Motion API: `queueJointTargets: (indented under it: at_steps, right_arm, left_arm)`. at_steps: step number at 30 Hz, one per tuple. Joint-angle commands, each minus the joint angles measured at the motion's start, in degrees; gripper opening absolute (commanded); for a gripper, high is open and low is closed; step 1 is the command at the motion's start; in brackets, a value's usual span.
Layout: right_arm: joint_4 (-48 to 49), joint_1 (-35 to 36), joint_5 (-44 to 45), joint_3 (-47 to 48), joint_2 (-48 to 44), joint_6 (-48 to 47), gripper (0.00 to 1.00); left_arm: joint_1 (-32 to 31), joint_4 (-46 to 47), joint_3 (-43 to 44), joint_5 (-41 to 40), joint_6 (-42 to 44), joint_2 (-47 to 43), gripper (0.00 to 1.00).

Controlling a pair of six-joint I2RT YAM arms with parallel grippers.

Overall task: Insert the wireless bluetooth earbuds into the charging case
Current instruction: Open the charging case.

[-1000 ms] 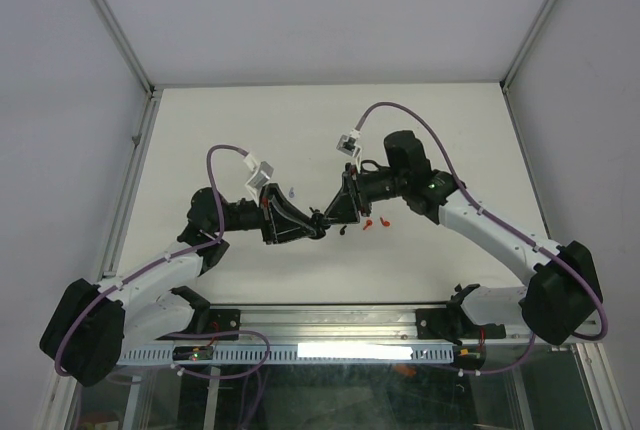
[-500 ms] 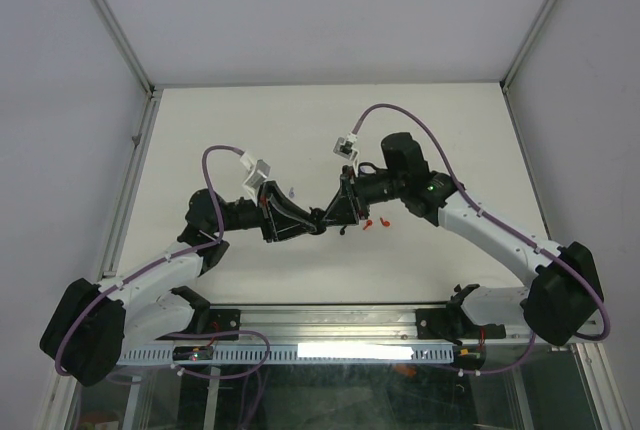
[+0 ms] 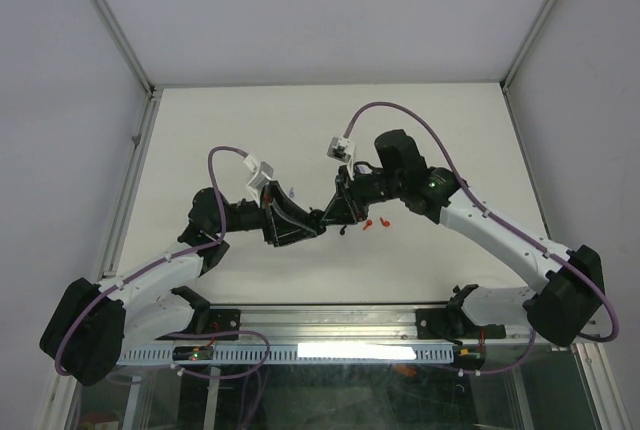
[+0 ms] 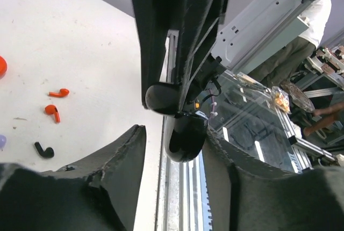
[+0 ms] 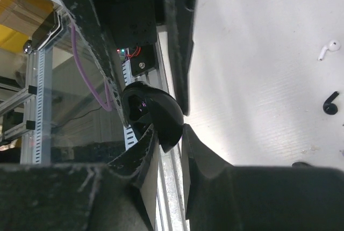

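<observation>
Above the tabletop (image 3: 300, 130) centre, the right gripper (image 5: 169, 134) is clamped on the open charging case (image 5: 153, 114). The left gripper (image 4: 174, 134) flanks the case, partly open. The earbuds (image 4: 52, 111) lie loose below, on both arms' sides.

Top camera looks down from the near side over the table (image 3: 400, 130). Wrist cameras face each other closely, sharing the black case (image 4: 185, 134).

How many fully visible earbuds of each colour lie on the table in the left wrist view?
Red earbuds: 2
Black earbud: 1
Total: 3
</observation>
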Motion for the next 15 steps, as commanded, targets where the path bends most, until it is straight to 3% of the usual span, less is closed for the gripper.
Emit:
queueJointTargets:
  at_steps: [1, 9, 15]
  right_arm:
    - [-9.72, 3.22, 7.66, 7.62, -0.16, -8.01, 0.02]
    - [-25.86, 8.90, 20.94, 15.66, 3.15, -14.99, 0.00]
    - [-31.73, 11.32, 24.32, 20.50, 6.67, -16.60, 0.00]
  left_arm:
    - [-0.40, -2.46, 2.12, 1.10, 3.75, -0.17, 0.50]
    - [-0.55, -3.69, 1.28, -0.82, 8.31, -1.91, 0.57]
    - [-2.79, -2.25, -0.46, -4.24, 14.22, -4.23, 0.57]
